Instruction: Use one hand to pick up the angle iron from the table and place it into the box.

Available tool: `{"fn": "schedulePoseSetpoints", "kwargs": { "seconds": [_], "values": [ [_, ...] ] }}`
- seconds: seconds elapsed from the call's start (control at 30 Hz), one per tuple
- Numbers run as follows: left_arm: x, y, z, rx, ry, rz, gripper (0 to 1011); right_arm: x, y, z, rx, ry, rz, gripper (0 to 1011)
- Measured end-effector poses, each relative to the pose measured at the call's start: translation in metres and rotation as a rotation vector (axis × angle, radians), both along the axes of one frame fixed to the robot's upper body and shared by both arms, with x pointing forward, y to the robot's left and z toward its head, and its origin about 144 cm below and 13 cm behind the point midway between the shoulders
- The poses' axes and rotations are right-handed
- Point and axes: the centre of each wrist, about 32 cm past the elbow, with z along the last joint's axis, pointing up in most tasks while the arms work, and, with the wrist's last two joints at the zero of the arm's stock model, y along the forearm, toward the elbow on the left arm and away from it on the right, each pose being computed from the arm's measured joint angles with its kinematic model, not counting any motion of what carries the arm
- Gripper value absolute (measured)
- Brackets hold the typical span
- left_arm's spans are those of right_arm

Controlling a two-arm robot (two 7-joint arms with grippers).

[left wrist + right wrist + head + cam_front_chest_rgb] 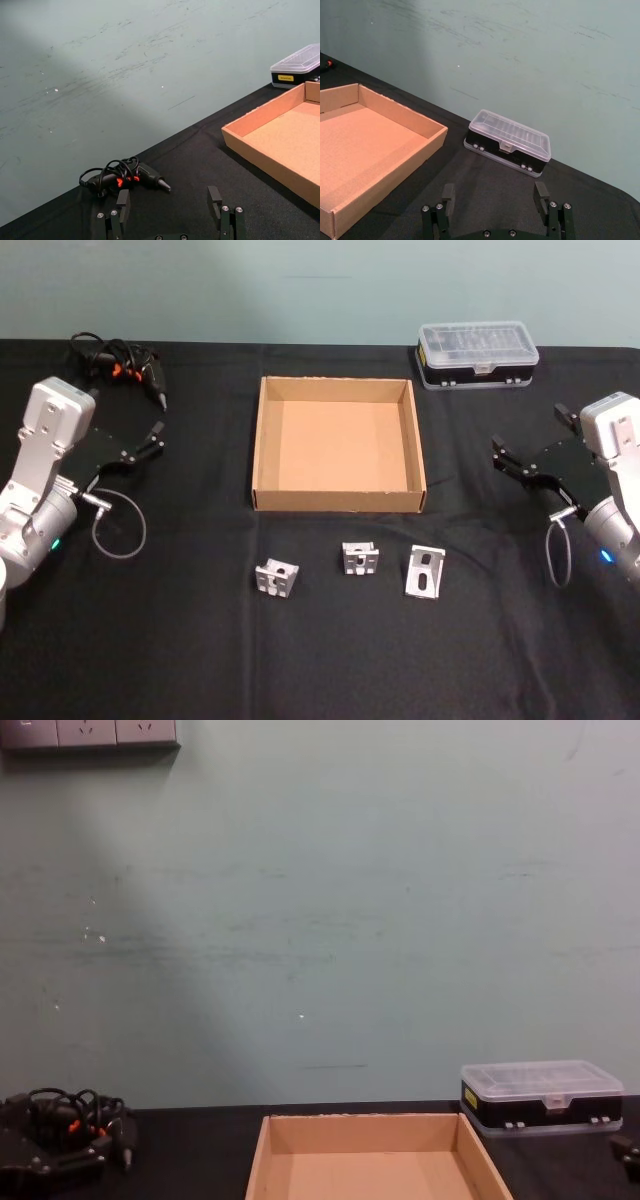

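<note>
Three silver angle irons lie in a row on the black table [200, 640], in front of the box: one on the left [277, 578], one in the middle [360, 559] and one on the right [425, 571]. The tan cardboard box [338, 502] sits open at the centre with nothing in it; its walls also show in the wrist views [260, 117] [395, 112] and the chest view [365, 1132]. My left gripper [152, 442] [169, 200] hovers open to the left of the box. To the box's right, my right gripper [500, 457] [494, 192] is also open. Neither holds anything.
A black case with a clear lid [477, 353] [509, 142] [540, 1098] stands at the back right. A black tool with a coiled cable [125, 365] [127, 176] [60, 1120] lies at the back left. A pale green wall rises behind the table.
</note>
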Motion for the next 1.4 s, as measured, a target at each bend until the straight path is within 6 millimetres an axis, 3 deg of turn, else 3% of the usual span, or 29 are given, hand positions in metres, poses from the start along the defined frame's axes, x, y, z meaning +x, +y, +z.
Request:
{"fn": "schedulePoseSetpoints", "kwargs": {
  "seconds": [1.2, 1.4],
  "values": [
    [0.0, 0.0, 0.0, 0.0, 0.0, 0.0, 1011, 0.0, 0.0, 0.0, 0.0, 0.0, 0.0, 1002],
    [0.0, 0.0, 0.0, 0.0, 0.0, 0.0, 1011, -0.005, -0.001, 0.016, 0.053, -0.003, 0.04, 1002]
  ]
}}
